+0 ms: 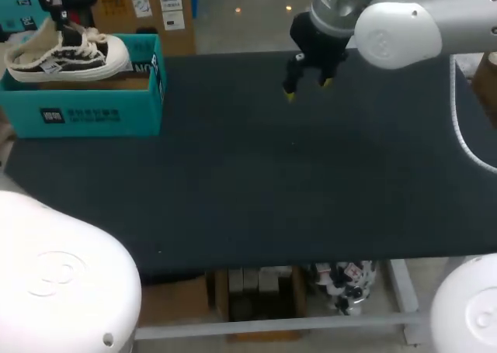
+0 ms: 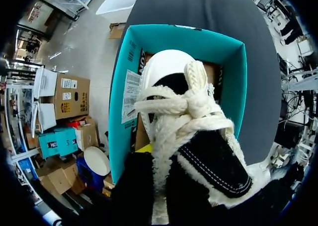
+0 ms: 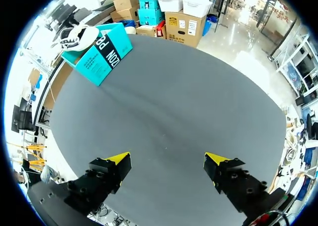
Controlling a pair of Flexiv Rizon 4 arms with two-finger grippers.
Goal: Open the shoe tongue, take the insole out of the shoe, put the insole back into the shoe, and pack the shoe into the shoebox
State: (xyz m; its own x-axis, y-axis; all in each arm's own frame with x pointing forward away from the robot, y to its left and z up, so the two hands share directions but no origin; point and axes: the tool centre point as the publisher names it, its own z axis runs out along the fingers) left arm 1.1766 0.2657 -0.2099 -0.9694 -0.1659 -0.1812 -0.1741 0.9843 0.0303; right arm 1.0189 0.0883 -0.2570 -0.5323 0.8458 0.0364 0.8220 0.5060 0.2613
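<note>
Left claw [image 2: 156, 176] is pinching shoe [image 2: 198, 136] at tongue/lace area, holding it over shoebox [image 2: 226, 62] for packing; right claw [image 3: 168, 164] is idling clear, wide open, empty.

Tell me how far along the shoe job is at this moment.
Looks done: no loose insole shows on the table, so the insole steps seem finished. In hand: the shoe sits high in the teal shoebox, with the left end effector at its opening; its grip is hidden. The right end effector hangs open and empty. Left: settle the shoe fully inside and let go.
</note>
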